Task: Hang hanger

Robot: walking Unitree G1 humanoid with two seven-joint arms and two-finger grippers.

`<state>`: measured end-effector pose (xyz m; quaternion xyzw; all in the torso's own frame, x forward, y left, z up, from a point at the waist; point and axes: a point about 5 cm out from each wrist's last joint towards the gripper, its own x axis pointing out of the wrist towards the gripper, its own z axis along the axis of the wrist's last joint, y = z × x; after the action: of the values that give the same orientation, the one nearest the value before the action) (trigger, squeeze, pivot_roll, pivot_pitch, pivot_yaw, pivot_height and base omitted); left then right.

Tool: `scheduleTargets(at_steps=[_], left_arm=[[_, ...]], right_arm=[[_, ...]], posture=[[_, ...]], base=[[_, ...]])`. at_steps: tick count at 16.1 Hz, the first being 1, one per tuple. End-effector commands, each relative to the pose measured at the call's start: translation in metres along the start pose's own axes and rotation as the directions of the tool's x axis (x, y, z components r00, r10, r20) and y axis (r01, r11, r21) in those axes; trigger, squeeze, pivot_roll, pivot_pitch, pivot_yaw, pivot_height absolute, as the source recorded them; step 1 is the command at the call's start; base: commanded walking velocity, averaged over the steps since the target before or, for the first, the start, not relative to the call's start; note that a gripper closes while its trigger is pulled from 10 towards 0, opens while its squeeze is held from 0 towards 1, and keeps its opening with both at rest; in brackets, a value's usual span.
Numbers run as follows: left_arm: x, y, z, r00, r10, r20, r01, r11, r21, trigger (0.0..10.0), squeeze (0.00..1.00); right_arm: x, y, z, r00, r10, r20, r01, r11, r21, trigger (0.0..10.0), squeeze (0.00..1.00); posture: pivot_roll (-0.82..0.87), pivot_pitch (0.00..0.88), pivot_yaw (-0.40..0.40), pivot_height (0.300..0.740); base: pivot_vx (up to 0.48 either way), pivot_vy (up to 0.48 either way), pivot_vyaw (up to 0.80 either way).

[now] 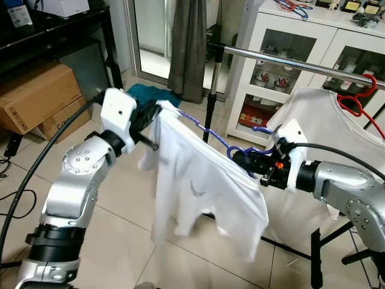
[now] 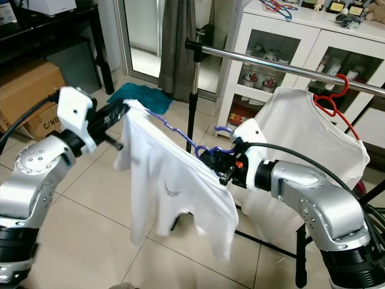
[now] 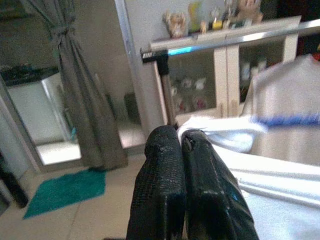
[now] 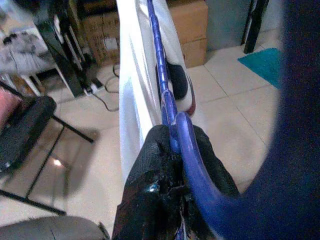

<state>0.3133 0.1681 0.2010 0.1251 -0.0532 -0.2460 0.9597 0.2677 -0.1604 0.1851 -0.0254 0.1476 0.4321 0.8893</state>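
Observation:
A white T-shirt (image 1: 198, 180) hangs on a blue hanger (image 1: 207, 129) that I hold up between both arms, below and in front of the metal clothes rail (image 1: 289, 63). My left gripper (image 1: 157, 108) is shut on the shirt's shoulder at the hanger's left end; its fingertips (image 3: 172, 142) pinch white cloth. My right gripper (image 1: 242, 158) is shut on the blue hanger close to its hook (image 2: 224, 131), and its fingers (image 4: 155, 150) wrap the blue bar (image 4: 167, 105). The hook is off the rail.
A second white T-shirt (image 1: 337, 138) hangs on a red hanger (image 1: 356, 99) at the rail's right. The rack's upright pole (image 1: 212, 90) stands behind the shirt. A white cabinet (image 1: 289, 42), a grey curtain (image 1: 187, 48), cardboard boxes (image 1: 36, 96) and a teal mat (image 1: 147, 93) surround it.

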Motion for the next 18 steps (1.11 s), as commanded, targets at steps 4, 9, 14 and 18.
scheduleTargets(at_steps=[4,9,14,18], left_arm=[[-0.010,0.038,0.015,0.972,0.219,0.082,-0.219,0.976,0.000,0.0,0.00],[-0.018,0.079,0.026,0.880,0.452,0.143,-0.434,0.890,-0.138,0.0,0.00],[-0.009,0.065,0.002,0.928,0.368,0.057,-0.351,0.916,-0.196,0.0,0.00],[0.011,0.011,-0.016,0.998,0.007,-0.067,-0.006,1.000,0.020,0.0,0.00]], right_arm=[[-0.019,-0.014,-0.009,0.996,-0.071,-0.060,0.072,0.997,0.011,0.0,0.00],[-0.027,-0.006,-0.011,0.999,0.014,0.033,-0.017,0.995,0.101,0.0,0.00],[-0.032,0.003,-0.004,0.991,0.049,0.124,-0.061,0.994,0.096,0.0,0.00],[-0.017,-0.003,0.009,0.995,-0.048,0.091,0.048,0.999,0.006,0.0,0.00]], posture=[[-0.01,0.000,-0.055,0.740],[-0.01,0.000,-0.052,0.740],[-0.02,0.000,-0.042,0.740],[-0.02,0.000,-0.032,0.740]], base=[[0.000,0.000,0.00],[0.000,0.000,0.00],[0.000,0.000,0.00],[0.000,0.000,0.00]])
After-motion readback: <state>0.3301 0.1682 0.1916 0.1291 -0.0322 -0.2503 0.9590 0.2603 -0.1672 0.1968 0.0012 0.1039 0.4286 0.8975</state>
